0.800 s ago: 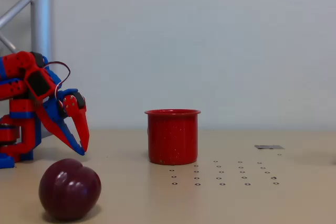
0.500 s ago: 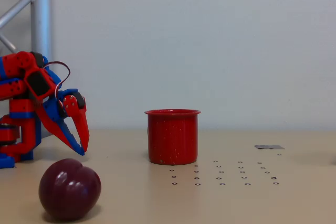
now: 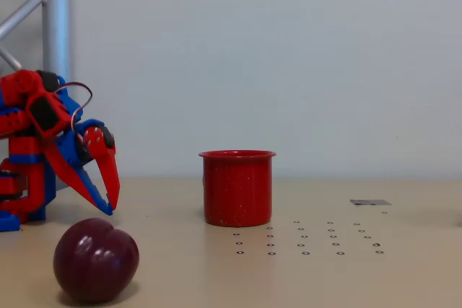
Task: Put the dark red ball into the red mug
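The dark red ball [image 3: 96,260] sits on the bench [image 3: 404,265] at the lower left of the fixed view, slightly wider than tall, its shallow crease running up over the top. The red mug [image 3: 237,187] stands upright to the right, farther back, mouth upward, with bare bench between them. The claw [image 3: 111,206] hangs above and behind the ball, tips pointing down, nearly together and holding nothing. Small dark dots mark the bench right of the mug.
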Action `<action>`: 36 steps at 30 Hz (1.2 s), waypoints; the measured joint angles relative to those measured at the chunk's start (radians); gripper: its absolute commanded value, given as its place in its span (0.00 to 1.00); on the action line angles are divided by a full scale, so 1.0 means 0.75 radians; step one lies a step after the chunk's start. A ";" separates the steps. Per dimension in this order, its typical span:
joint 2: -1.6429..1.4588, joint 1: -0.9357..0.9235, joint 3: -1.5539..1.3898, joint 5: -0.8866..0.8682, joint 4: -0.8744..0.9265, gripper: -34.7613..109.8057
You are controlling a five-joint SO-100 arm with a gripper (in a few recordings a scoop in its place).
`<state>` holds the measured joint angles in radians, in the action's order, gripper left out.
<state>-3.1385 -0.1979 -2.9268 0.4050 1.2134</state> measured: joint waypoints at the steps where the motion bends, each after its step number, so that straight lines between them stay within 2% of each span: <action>1: 0.051 -0.039 0.031 0.127 0.000 0.23; 4: 0.133 -0.119 0.217 0.417 0.000 0.23; 9: 0.276 -0.288 0.542 0.691 0.000 0.23; 13: 0.403 -0.419 0.744 1.037 0.039 0.23; 21: 0.804 -0.720 1.045 1.426 0.039 0.23; 29: 1.080 -0.959 1.143 1.822 -0.119 0.40; 36: 1.162 -1.119 1.162 1.910 -0.276 0.54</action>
<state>-2.2672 -1.0370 -2.0555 1.8377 1.0063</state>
